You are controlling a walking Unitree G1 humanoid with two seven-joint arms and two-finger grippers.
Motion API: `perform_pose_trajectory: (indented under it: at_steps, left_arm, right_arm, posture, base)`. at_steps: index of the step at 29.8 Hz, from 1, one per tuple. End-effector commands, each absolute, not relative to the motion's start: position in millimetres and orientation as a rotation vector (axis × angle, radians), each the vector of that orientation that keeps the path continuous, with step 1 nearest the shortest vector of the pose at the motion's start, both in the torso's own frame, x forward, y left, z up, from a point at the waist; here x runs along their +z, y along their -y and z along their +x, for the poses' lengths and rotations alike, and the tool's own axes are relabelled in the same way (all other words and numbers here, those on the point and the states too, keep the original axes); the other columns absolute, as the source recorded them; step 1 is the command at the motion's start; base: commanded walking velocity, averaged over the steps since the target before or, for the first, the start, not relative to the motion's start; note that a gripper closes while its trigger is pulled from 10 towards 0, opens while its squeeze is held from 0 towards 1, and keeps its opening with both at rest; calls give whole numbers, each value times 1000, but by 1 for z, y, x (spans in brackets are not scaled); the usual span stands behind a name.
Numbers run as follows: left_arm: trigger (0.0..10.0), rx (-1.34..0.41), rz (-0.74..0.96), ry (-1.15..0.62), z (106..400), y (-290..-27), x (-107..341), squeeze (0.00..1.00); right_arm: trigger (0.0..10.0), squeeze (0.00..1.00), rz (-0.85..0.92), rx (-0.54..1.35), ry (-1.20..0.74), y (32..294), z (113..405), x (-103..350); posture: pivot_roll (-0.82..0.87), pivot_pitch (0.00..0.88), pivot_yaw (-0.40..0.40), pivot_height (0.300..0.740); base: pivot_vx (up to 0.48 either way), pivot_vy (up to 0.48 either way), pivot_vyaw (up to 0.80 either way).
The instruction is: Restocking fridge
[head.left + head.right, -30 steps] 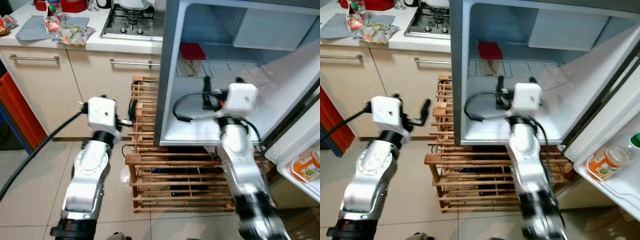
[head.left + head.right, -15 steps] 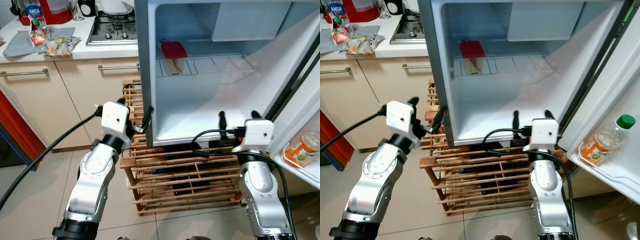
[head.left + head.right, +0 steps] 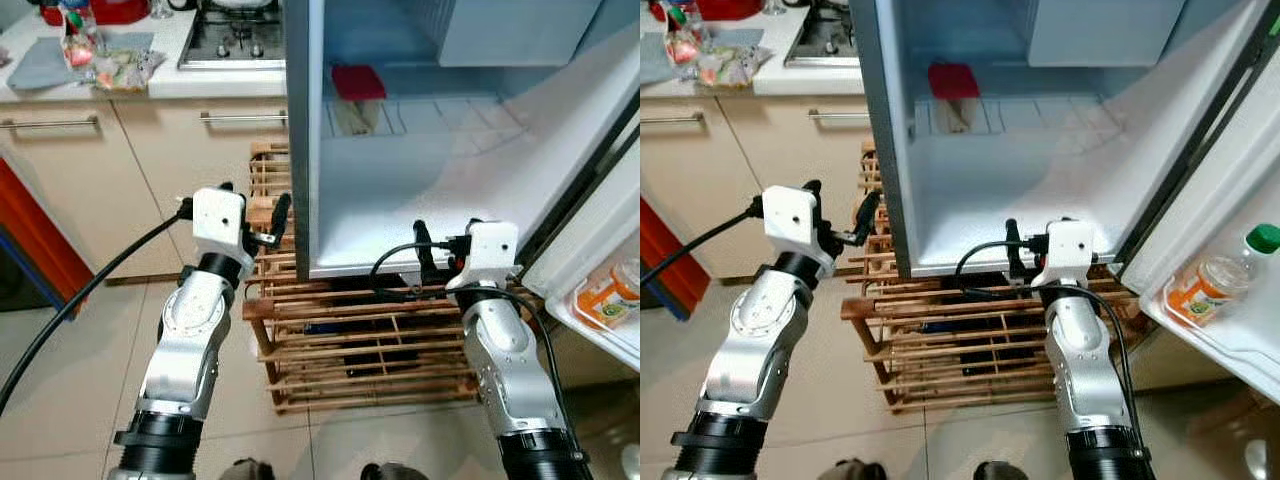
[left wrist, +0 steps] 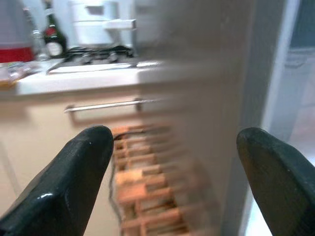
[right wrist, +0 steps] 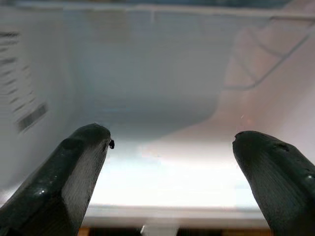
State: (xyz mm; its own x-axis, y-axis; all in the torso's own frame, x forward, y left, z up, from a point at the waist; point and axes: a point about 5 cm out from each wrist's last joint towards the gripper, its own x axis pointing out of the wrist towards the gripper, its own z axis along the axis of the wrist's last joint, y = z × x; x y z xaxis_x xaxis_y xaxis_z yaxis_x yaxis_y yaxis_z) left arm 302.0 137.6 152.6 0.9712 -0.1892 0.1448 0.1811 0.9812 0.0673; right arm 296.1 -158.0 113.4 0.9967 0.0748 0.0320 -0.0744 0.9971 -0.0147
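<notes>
fridge (image 3: pixel 400 215): smooth white plastic liner, glossy; outer side grey, matt metal look
fridge shelf (image 3: pixel 440 115): thin wire grid, white coated
rack (image 3: pixel 360 345): bare slatted wood, matt, pale brown
cabinets (image 3: pixel 100 180): smooth beige fronts, brushed metal bar handles
floor (image 3: pixel 60 400): glossy pale tiles
hob (image 3: pixel 235 40): shiny steel
arms (image 3: pixel 185 335): silver metal, satin sheen
left gripper (image 4: pixel 174 169): black fingers, slightly glossy, probably rubber or plastic (blurred)
right gripper (image 5: pixel 170 169): same black finish
bottle (image 3: pixel 1215 285): clear plastic, green cap

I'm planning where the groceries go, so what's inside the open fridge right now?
In the fridge, a red-lidded container sits at the shelf's back left; its contents can't be made out. The door rack holds an orange-labelled bottle. Both open grippers are empty.
</notes>
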Motion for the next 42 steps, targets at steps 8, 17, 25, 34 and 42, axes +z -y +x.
perform_pose_trajectory:
  at_steps: [8,17,25,34,42]
  left_arm:
    - [10000,-185,47,160,308,-130,154,0]
    - [10000,-215,40,153,303,-126,149,0]
    - [10000,-225,21,158,308,-116,150,0]
    - [10000,-237,22,170,311,-113,152,0]
    - [10000,-221,10,166,314,-117,151,0]
  right_arm:
    - [10000,0,-26,80,-4,163,293,105]
    - [10000,0,-49,90,-22,166,287,97]
    - [10000,0,-81,97,-42,173,282,93]
    - [10000,0,-99,96,-108,181,278,78]
    - [10000,0,-232,146,-338,208,250,30]
  posture:
    - [-171,0,26,740]
    - [-183,0,31,740]
    - [-213,0,31,740]
    - [-215,0,28,740]
    - [-205,0,32,740]
  base:
    - [-278,-164,0]
    - [0,-149,0]
    - [0,-477,0]
    - [0,-467,0]
    - [32,-455,0]
